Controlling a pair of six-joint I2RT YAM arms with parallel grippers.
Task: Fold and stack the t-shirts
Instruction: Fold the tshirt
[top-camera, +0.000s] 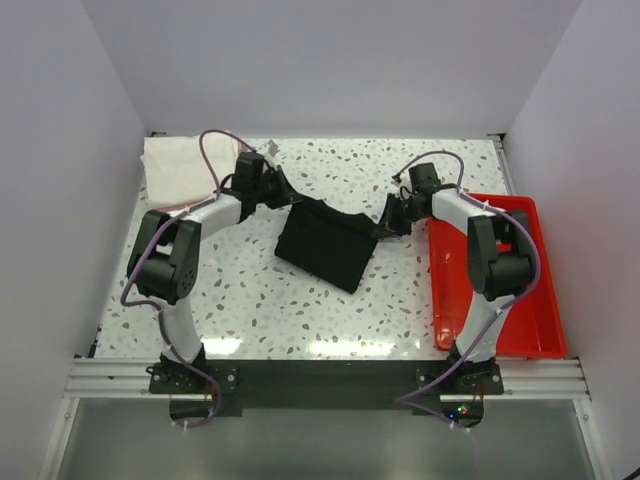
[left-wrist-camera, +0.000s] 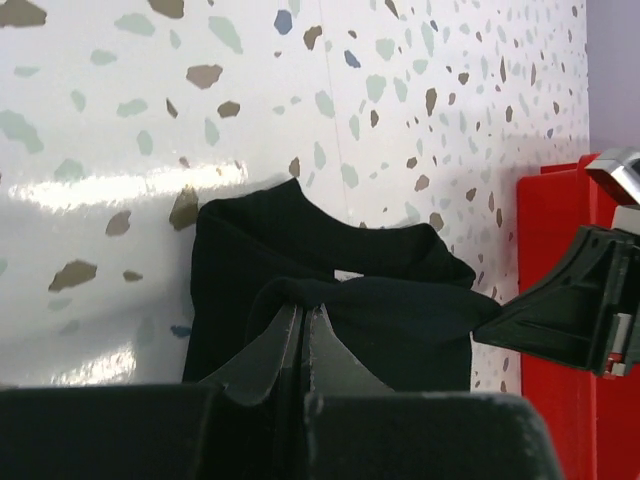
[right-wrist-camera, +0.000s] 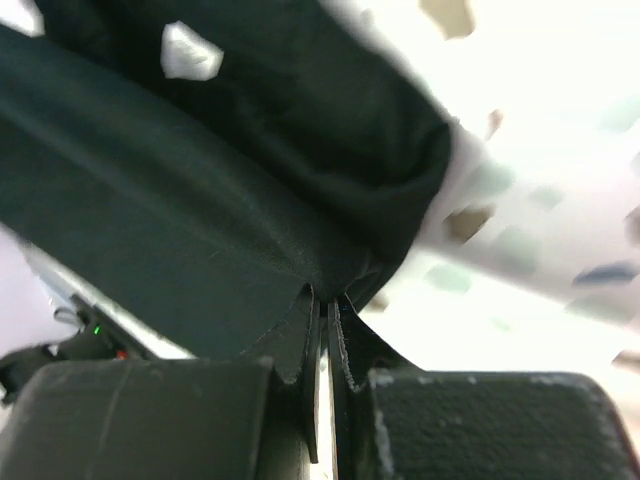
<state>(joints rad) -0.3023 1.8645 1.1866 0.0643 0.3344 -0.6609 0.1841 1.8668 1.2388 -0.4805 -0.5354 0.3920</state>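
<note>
Two tools gripped cloth: the left gripper (top-camera: 288, 200) and the right gripper (top-camera: 382, 228) were each clamped on an edge of the plain black cloth t-shirt (top-camera: 325, 248), which spread between them onto the speckled table (top-camera: 250, 300).

We see the left arm (top-camera: 170, 260) rise from its base at the near edge, bend at the elbow and reach forward and inward, with the wrist held low. The left gripper (top-camera: 288, 196) has its fingers (left-wrist-camera: 270, 350) pressed together, pinching a fold of the black cloth t-shirt (top-camera: 325, 248). The right arm (top-camera: 497, 262) mirrors this pose, folded at the elbow and turned inward. The right gripper (top-camera: 384, 228) has its fingers (right-wrist-camera: 298, 345) closed too, on an edge of the same t-shirt.
</note>
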